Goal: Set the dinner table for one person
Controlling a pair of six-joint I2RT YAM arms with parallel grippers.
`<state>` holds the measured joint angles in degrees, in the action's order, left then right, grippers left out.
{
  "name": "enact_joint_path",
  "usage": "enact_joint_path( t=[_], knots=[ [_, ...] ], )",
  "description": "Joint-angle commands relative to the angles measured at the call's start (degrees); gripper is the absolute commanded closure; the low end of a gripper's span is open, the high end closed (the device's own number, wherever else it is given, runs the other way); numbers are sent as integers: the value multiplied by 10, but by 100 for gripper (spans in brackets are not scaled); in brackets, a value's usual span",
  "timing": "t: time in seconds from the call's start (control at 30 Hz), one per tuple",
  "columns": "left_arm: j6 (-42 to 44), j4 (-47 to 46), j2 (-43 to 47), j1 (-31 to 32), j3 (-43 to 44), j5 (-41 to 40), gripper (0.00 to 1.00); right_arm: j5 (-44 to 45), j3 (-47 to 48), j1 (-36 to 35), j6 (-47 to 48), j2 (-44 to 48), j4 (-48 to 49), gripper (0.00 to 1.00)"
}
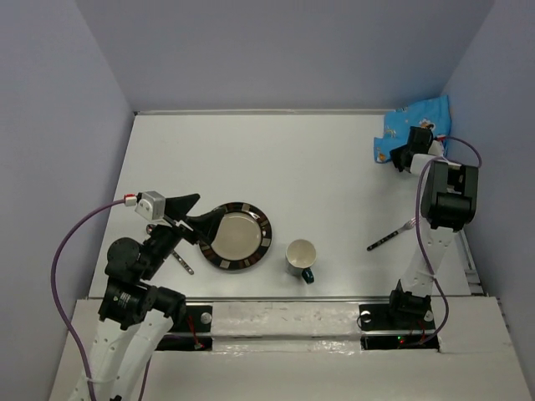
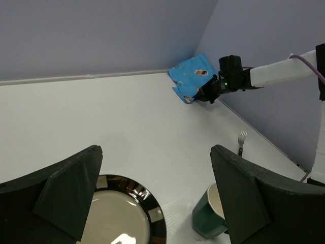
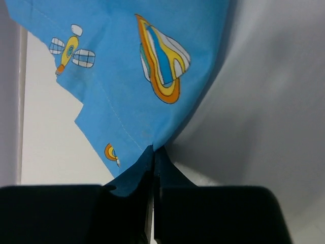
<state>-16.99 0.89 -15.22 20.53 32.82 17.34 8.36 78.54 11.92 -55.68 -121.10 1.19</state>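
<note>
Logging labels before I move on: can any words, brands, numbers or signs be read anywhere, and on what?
None readable in any view.
Cloth: cartoon pictures only, no words.
Plate, mug, fork: no text visible.

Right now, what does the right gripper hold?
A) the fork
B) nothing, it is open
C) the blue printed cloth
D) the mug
C: in the right wrist view the right gripper is shut, with an edge of the blue printed cloth pinched between its fingers; the fork and the mug sit free on the dinner table.
</note>
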Motion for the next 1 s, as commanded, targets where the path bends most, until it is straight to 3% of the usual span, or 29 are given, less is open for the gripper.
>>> enact_joint_path(
  t=[0.0, 0.23, 0.37, 0.47, 0.67, 0.73, 0.83, 0.87, 0.97],
  knots=[
    [8, -19, -11, 2, 21, -4, 1, -22, 83, -3, 35, -27, 15, 100],
    [8, -22, -12, -9, 21, -11, 1, -209, 265, -26, 191, 41, 14, 100],
    [6, -30, -18, -19, 21, -13, 1, -402, 388, -51, 209, 92, 15, 100],
    [5, -32, -17, -24, 20, -21, 1, -502, 426, -57, 204, 119, 20, 100],
    [-4, -32, -10, -30, 17, -42, 1, -718, 351, -57, 229, 137, 52, 100],
    [-9, -32, -10, -30, 16, -49, 1, -785, 273, -57, 241, 144, 47, 100],
    [-25, -38, -18, -30, 12, -61, 1, -761, 156, -62, 269, 174, 47, 100],
    [-34, -41, -23, -30, 11, -69, 1, -717, 69, -62, 270, 198, 73, 100],
    [-42, -34, -51, -30, 13, -80, 1, -642, -14, -77, 299, 212, 79, 100]
  ],
)
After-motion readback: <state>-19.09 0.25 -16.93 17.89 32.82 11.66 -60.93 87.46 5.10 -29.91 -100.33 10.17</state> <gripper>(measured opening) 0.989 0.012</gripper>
